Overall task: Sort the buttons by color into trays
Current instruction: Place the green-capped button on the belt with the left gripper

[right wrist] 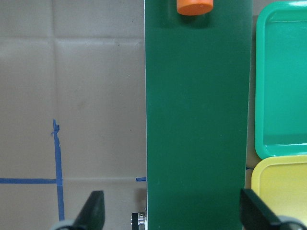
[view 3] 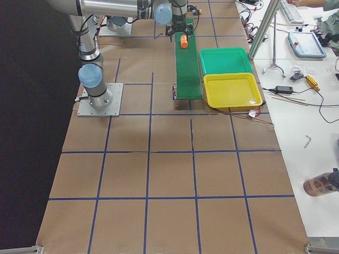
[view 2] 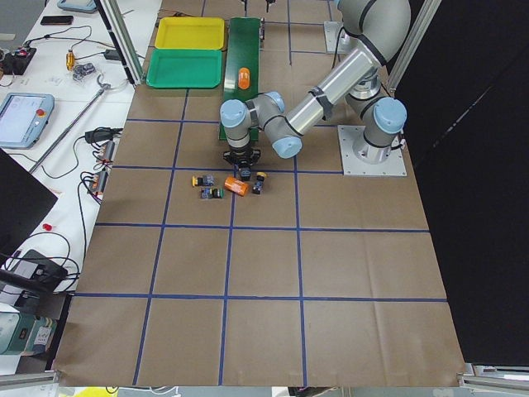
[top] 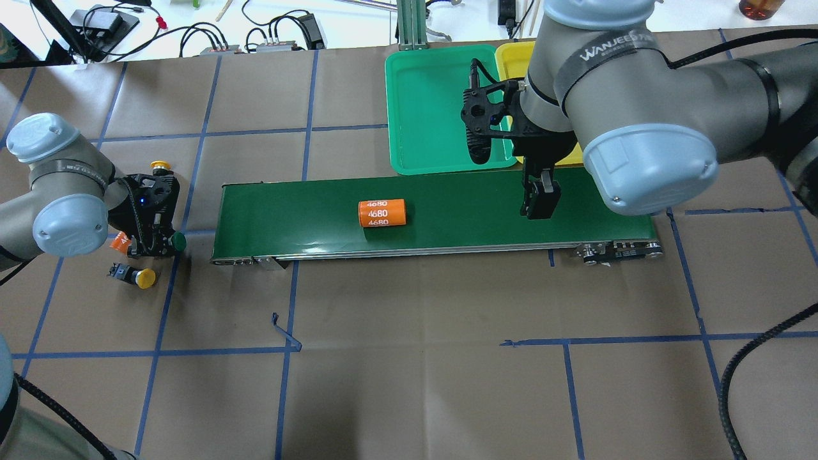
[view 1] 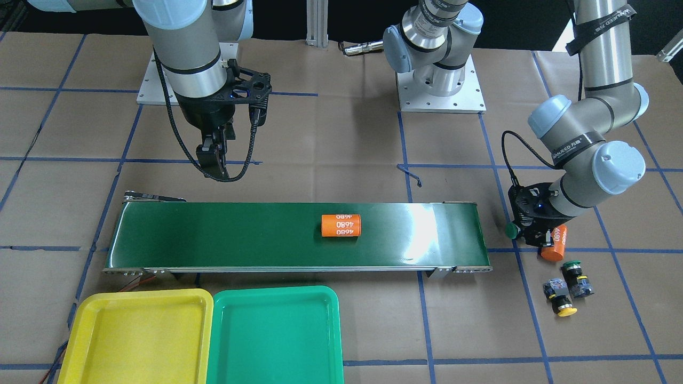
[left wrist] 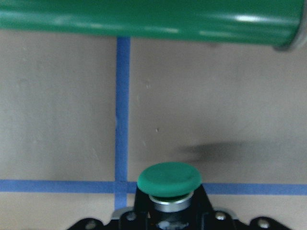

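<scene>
My left gripper (top: 165, 243) is shut on a green-capped button (left wrist: 169, 178), held low over the paper just off the conveyor's end. On the table beside it lie a green button (view 1: 576, 276), a yellow button (view 1: 560, 300) and a second yellow button (top: 137, 276). My right gripper (view 1: 214, 160) hangs over the other end of the belt, open, with its fingers (right wrist: 95, 211) wide apart and nothing between them. The yellow tray (view 1: 139, 336) and the green tray (view 1: 275, 333) lie side by side beyond the belt, both bare.
The long dark-green conveyor belt (view 1: 240, 234) carries one orange cylinder marked 4680 (view 1: 341, 225). A second orange cylinder (view 1: 555, 244) lies against my left gripper. Cables and devices sit along the far table edge (top: 223, 38).
</scene>
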Controlling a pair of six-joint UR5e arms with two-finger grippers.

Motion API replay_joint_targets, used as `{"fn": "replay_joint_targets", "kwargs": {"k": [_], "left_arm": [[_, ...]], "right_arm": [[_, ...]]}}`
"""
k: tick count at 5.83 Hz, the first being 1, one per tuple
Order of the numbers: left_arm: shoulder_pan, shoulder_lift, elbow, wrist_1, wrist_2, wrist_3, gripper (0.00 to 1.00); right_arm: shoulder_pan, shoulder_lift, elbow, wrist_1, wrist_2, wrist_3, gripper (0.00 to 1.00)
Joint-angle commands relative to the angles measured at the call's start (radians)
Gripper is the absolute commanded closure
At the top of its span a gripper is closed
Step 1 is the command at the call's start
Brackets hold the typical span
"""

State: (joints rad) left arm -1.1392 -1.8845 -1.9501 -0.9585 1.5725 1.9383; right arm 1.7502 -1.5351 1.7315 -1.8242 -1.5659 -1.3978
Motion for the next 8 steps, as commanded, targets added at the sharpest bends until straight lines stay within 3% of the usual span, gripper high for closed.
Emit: {"fn": "replay_joint_targets", "kwargs": {"k": [1, 5, 6, 7, 8], "left_arm": [[-0.112, 0.089, 0.08, -0.189, -0.008, -0.112, 1.0], [-0.367, 0.056, 0.103, -0.143, -0.006, -0.461, 0.99], [-0.378, 0.026, 0.094, -0.094, -0.002, -0.467, 0.85], [-0.376, 0.031, 0.105, -0.098, 0.001, -0.463, 0.33], [-0.367, 0.033, 0.109, -0.105, 0.006, -0.461, 0.02]], "right_arm": [[0.0, 0.0, 0.005, -0.003, -0.005, 0.002, 0.0], [0.0, 0.0, 0.014, -0.01, 0.001, 0.002, 0.0], [0.0, 0.0, 0.014, -0.007, -0.005, 0.002, 0.0], [0.0, -0.002, 0.014, -0.006, -0.005, 0.002, 0.0], [0.0, -0.002, 0.014, -0.006, -0.003, 0.003, 0.0]]}}
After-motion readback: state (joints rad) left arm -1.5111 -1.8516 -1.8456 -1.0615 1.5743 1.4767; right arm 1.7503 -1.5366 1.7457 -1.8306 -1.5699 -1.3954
